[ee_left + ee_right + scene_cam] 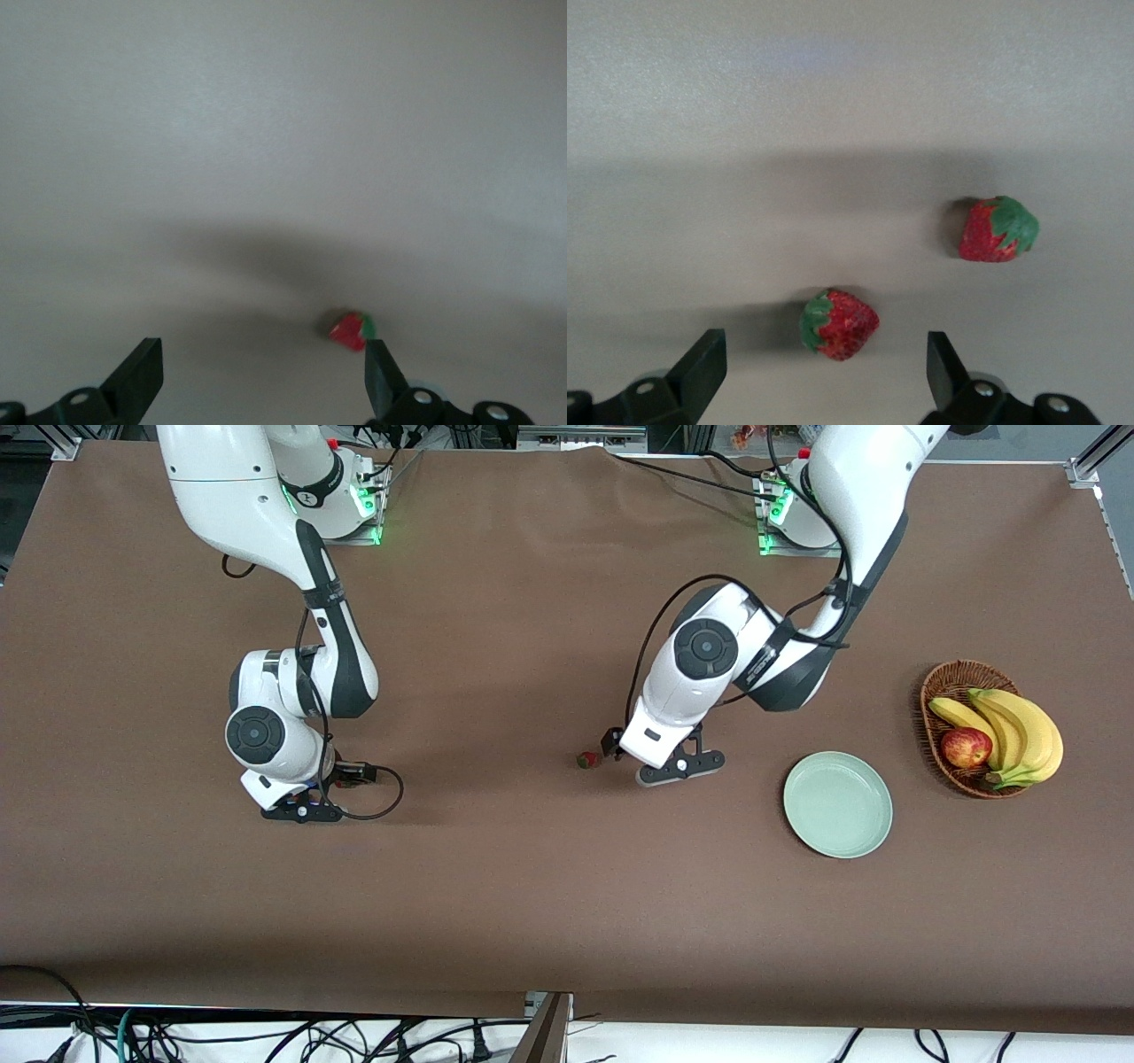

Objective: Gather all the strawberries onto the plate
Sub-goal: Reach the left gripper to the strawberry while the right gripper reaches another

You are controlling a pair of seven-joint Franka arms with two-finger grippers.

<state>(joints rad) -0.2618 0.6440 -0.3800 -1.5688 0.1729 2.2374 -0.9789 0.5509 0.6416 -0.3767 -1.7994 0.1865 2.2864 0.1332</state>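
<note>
One strawberry (586, 760) lies on the brown table just beside my left gripper (675, 767), toward the right arm's end. In the left wrist view this strawberry (353, 330) sits just off one fingertip (379, 376) of the open, empty left gripper (263, 382). My right gripper (301, 811) hangs low over the table at the right arm's end. It is open (824, 376), with one strawberry (840, 323) just ahead of the gap between its fingers and another strawberry (998, 230) a little farther off. Both are hidden under the arm in the front view. The mint-green plate (837, 804) is empty.
A wicker basket (941, 691) with bananas (1019, 731) and a red apple (966, 747) stands past the plate, at the left arm's end of the table. A black cable (376, 802) loops beside the right gripper.
</note>
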